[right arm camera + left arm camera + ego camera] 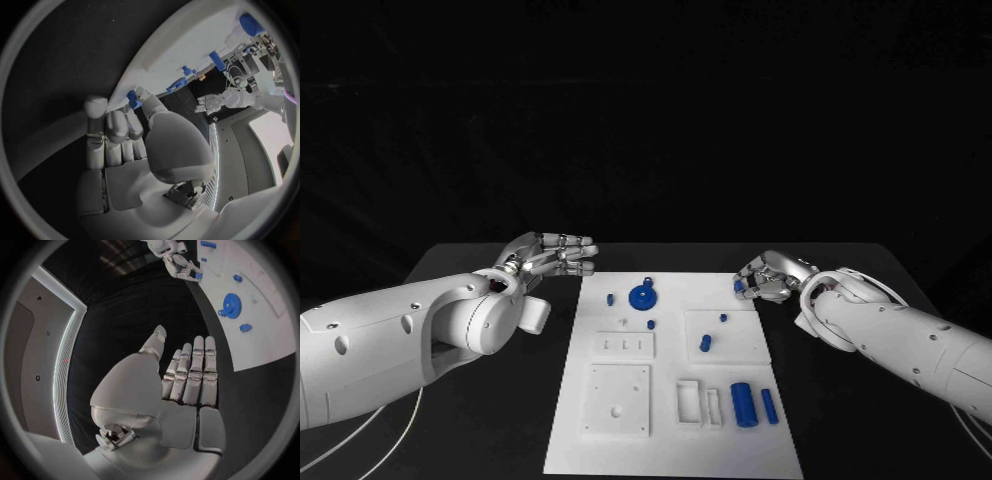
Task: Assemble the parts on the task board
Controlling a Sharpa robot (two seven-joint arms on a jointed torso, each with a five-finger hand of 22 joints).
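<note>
Currently the right hand (772,276) sits at the far right corner of the white task board (672,440), pinching a small blue part (133,98) between thumb and fingertips; the other fingers curl alongside. Left hand (548,256) hovers off the board's far left corner over the black table (473,440), fingers straight and side by side, thumb apart, holding nothing. On the board: a blue toothed gear wheel (645,296) near the far edge, small blue pegs (707,343) mid-board, and two blue cylinders (744,403) lying side by side near the right edge, closer to the robot.
</note>
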